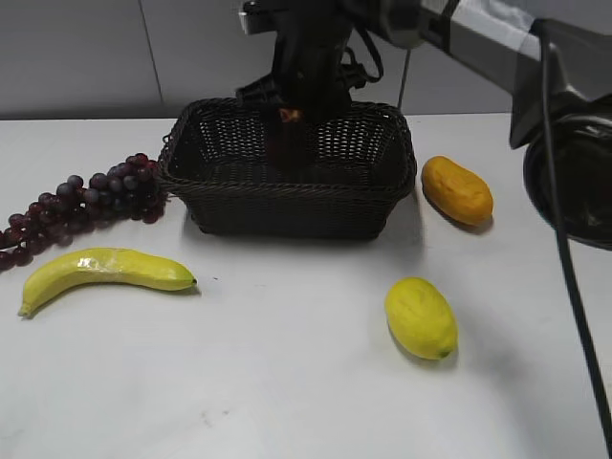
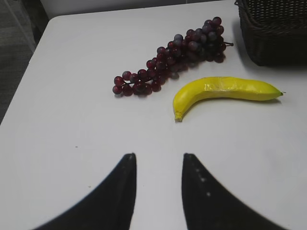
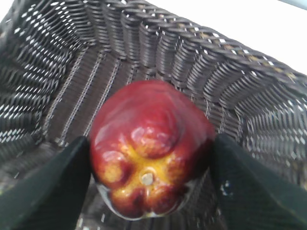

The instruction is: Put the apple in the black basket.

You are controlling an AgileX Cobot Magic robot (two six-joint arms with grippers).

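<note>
The apple (image 3: 151,143) is dark red and glossy, with a lobed, yellowish end facing the right wrist camera. My right gripper (image 3: 152,139) is shut on it, one finger on each side, and holds it inside the black basket (image 3: 158,43) just above the woven floor. In the exterior view the right arm reaches down into the black basket (image 1: 287,206), and the apple (image 1: 285,145) shows only dimly between the dark fingers. My left gripper (image 2: 158,155) is open and empty over bare table, well short of the fruits.
A purple grape bunch (image 1: 91,201) and a banana (image 1: 105,270) lie left of the basket. A lemon (image 1: 421,317) lies in front right and an orange-yellow mango (image 1: 457,189) to the right. Grapes (image 2: 172,55) and banana (image 2: 225,91) also show in the left wrist view.
</note>
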